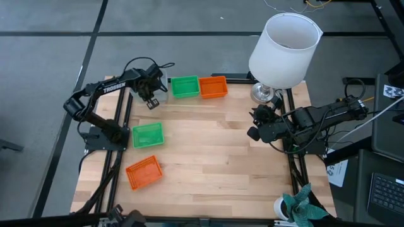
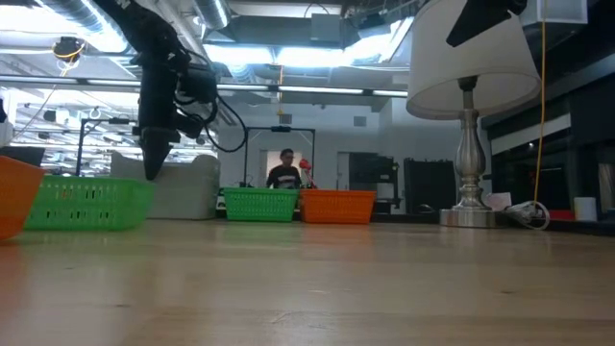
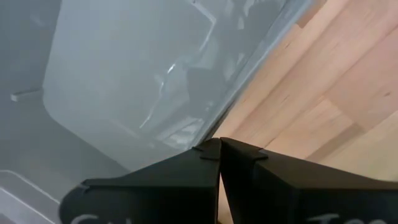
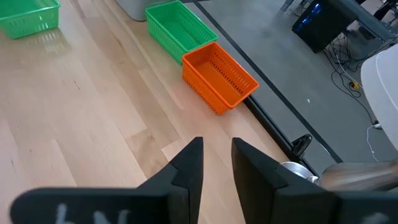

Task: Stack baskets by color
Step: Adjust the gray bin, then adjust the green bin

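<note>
A pale grey-blue basket (image 3: 137, 81) sits at the table's far left (image 1: 163, 89), beside a green basket (image 1: 185, 86) and an orange basket (image 1: 213, 87). My left gripper (image 3: 219, 149) is shut and points down, its tips over the grey-blue basket's rim on the side toward the table's middle (image 1: 151, 102). A second green basket (image 1: 147, 135) and a second orange one (image 1: 143, 172) rest on their bottoms near the left edge. My right gripper (image 4: 216, 146) hangs open and empty over the table's right side (image 1: 255, 130). My left gripper's shut fingertips (image 3: 208, 151) come from above and stand right at the grey-blue basket's rim (image 3: 205, 134). Whether they touch it I cannot tell. The basket sits flat on the table.
A big white lamp (image 1: 284, 47) on a metal base (image 2: 468, 207) stands at the far right corner. Bare wood (image 1: 214, 157) lies across the table's middle and near side. A person (image 2: 285, 171) shows far behind the table.
</note>
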You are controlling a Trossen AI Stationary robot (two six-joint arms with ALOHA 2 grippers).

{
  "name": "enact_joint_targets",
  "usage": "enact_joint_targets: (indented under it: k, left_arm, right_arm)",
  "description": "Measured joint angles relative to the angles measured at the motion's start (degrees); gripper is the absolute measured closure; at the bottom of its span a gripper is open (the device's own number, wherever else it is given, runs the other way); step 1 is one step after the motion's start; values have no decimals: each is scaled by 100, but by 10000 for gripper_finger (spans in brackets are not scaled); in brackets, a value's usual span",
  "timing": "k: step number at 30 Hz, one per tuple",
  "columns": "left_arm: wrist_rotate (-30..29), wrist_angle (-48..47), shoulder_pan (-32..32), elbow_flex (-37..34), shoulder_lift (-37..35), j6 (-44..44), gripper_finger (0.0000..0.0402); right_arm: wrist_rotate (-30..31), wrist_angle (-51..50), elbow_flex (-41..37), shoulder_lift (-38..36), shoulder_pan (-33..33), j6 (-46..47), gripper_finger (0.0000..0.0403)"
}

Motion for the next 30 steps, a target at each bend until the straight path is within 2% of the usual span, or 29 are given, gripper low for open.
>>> enact_joint_targets:
  k: [6,13,15,18,21,26,30]
  left_arm:
    - [170,-73,-155,70,-93,-7,401]
    - [111,-336,-853,673,-367,-231,402]
    - [286,-262,-1070,880,-381,-310,402]
    - [989,202,-1365,1024,-362,-262,401]
    - [1441,893,-1693,1036,-78,-213,401]
    - [1459,1779,-1977,1032,554,-295,401]
    - [1458,2027,-2015,1029,1112,-268,401]
  right_arm:
    - [-1,2,0,0,0,0,319]
    - [-1,2,0,0,-2,0,319]
    - [-2,2,0,0,-2,0,319]
    - [0,2,0,0,0,0,319]
    - [4,2,-2,0,0,0,319]
    - [7,2,-2,0,0,-1,319]
    - [4,2,-2,0,0,0,319]
